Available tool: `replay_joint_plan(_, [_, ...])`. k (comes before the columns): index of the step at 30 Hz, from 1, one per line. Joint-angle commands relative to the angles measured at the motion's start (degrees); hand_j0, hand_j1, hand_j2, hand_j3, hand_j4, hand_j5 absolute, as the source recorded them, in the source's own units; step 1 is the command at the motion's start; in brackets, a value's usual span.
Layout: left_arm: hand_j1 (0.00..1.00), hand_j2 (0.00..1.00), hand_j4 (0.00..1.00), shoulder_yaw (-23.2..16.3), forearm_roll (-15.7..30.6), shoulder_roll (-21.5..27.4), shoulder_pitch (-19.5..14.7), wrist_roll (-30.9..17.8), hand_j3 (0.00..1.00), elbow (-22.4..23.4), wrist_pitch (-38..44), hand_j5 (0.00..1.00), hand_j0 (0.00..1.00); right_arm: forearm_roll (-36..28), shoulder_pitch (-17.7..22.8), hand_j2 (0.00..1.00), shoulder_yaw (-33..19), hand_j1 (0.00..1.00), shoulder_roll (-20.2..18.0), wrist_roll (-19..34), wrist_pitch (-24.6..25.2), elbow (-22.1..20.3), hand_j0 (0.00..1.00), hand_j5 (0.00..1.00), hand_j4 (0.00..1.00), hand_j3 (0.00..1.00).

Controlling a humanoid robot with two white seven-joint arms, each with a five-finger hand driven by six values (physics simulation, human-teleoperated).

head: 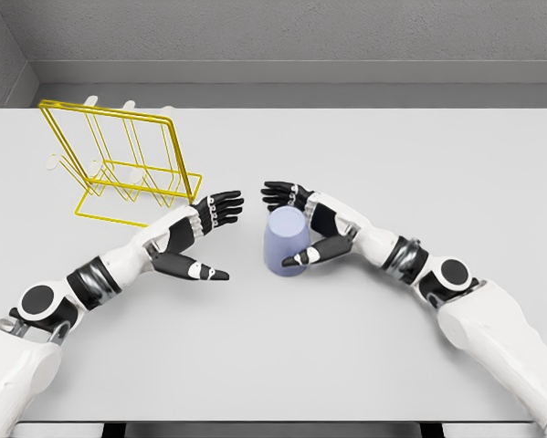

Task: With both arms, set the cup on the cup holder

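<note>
A pale blue cup stands upside down on the table near the middle. My right hand is around it, fingers spread past the far side and thumb against the near side; the grip looks loose, so I read it as open. My left hand hovers open just left of the cup, palm facing it, a small gap between them. The yellow wire cup holder stands at the back left, leaning, with white-tipped pegs, behind the left hand.
The grey table runs to a grey wall at the back. The holder's base frame lies close behind the left forearm.
</note>
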Motion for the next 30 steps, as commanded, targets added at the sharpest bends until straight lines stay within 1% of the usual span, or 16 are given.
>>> replay_joint_plan(1, [1.0, 1.0, 1.0, 0.1, 0.6, 0.0, 0.0, 0.0, 1.0, -0.4, -0.1, 1.0, 1.0, -0.2, 0.0, 1.0, 0.0, 1.0, -0.4, 0.0, 0.0, 0.1, 1.0, 1.0, 1.0, 1.0])
replay_joint_plan(8, [1.0, 1.0, 1.0, 0.1, 0.6, 0.0, -0.5, 0.0, 1.0, -0.8, 0.2, 1.0, 1.0, 1.5, -0.8, 1.0, 0.1, 1.0, -1.3, 0.0, 0.4, 1.6, 1.0, 1.0, 1.0, 1.0])
replay_joint_plan(10, [1.0, 1.0, 1.0, 1.5, 0.2, -1.5, -0.4, 0.0, 1.0, -0.3, -1.5, 1.0, 1.0, 1.5, -1.1, 1.0, 0.4, 1.0, -1.4, 0.0, 0.4, 1.6, 1.0, 1.0, 1.0, 1.0])
replay_joint_plan(11, [1.0, 1.0, 1.0, 1.7, -5.9, -3.3, 0.0, 0.0, 1.0, -0.2, -3.0, 1.0, 1.0, 1.6, -1.2, 1.0, 0.6, 1.0, -2.1, 0.0, 0.4, 1.6, 1.0, 1.0, 1.0, 1.0])
replay_joint_plan(12, [1.0, 1.0, 1.0, 1.7, -9.0, -4.4, 0.0, 0.0, 1.0, 0.2, -4.4, 1.0, 1.0, 1.8, -1.2, 1.0, 0.6, 1.0, -2.7, 0.0, 0.4, 1.6, 1.0, 1.0, 1.0, 1.0])
replay_joint_plan(13, [1.0, 1.0, 1.0, 1.7, -10.2, -4.4, 0.0, 0.0, 1.0, 0.1, -6.4, 1.0, 1.0, 2.5, -1.2, 1.0, 0.6, 1.0, -3.0, 0.0, 0.4, 1.6, 1.0, 1.0, 1.0, 1.0])
replay_joint_plan(16, [1.0, 1.0, 1.0, 1.7, -12.0, -4.7, 0.0, 0.0, 1.0, -0.2, -8.2, 1.0, 1.0, 2.6, -1.5, 1.0, 0.5, 1.0, -4.5, 0.0, 0.4, 1.6, 1.0, 1.0, 1.0, 1.0])
replay_joint_plan(19, [1.0, 1.0, 1.0, 1.9, -12.0, -5.9, -0.1, 0.0, 1.0, 0.8, -8.0, 1.0, 1.0, 2.7, -2.0, 1.0, 0.5, 1.0, -6.0, 0.0, 0.4, 1.5, 1.0, 1.0, 1.0, 1.0])
replay_joint_plan(20, [1.0, 1.0, 1.0, 3.7, -12.0, -6.5, -0.1, 0.0, 1.0, 1.8, -7.8, 1.0, 1.0, 2.7, -2.0, 1.0, 0.5, 1.0, -7.1, 0.0, 0.4, 1.4, 1.0, 1.0, 1.0, 1.0])
replay_joint_plan(22, [1.0, 1.0, 1.0, 4.4, -12.0, -8.2, -0.4, 0.0, 1.0, 3.5, -7.6, 1.0, 1.0, 2.8, -2.1, 1.0, 0.4, 1.0, -9.7, 0.0, -0.2, 1.0, 1.0, 1.0, 1.0, 1.0])
replay_joint_plan(24, [1.0, 1.0, 1.0, 4.3, -12.0, -9.4, -0.8, 0.0, 1.0, 5.7, -7.7, 1.0, 1.0, 2.7, -4.9, 1.0, -0.6, 1.0, -11.4, 0.0, -0.4, 0.9, 1.0, 1.0, 1.0, 1.0])
replay_joint_plan(25, [1.0, 1.0, 1.0, 3.9, -12.1, -10.2, -0.8, 0.0, 1.0, 6.0, -7.8, 1.0, 1.0, 2.7, -7.5, 1.0, -0.4, 1.0, -13.4, 0.0, -0.4, 0.9, 1.0, 1.0, 1.0, 1.0])
replay_joint_plan(26, [1.0, 1.0, 1.0, 3.7, -12.2, -10.4, -0.8, 0.0, 1.0, 6.0, -7.8, 1.0, 1.0, 2.7, -10.0, 1.0, -0.1, 1.0, -13.4, 0.0, -0.4, 0.9, 1.0, 1.0, 1.0, 1.0])
replay_joint_plan(28, [1.0, 1.0, 1.0, 3.4, -12.4, -12.4, -0.8, 0.0, 1.0, 7.1, -7.9, 1.0, 1.0, 2.7, -11.6, 1.0, -0.1, 1.0, -13.8, 0.0, -0.4, 1.6, 1.0, 1.0, 1.0, 1.0])
replay_joint_plan(29, [1.0, 1.0, 1.0, 3.0, -13.7, -12.8, -0.8, 0.0, 1.0, 7.1, -8.1, 1.0, 1.0, 2.7, -11.8, 1.0, -0.2, 1.0, -15.9, 0.0, -0.5, 1.3, 1.0, 1.0, 1.0, 1.0])
replay_joint_plan(30, [1.0, 1.0, 1.0, 2.6, -13.9, -13.1, -0.8, 0.0, 1.0, 7.1, -8.1, 1.0, 1.0, 2.7, -12.1, 1.0, -0.1, 1.0, -16.3, 0.0, -0.4, 1.6, 1.0, 1.0, 1.0, 1.0])
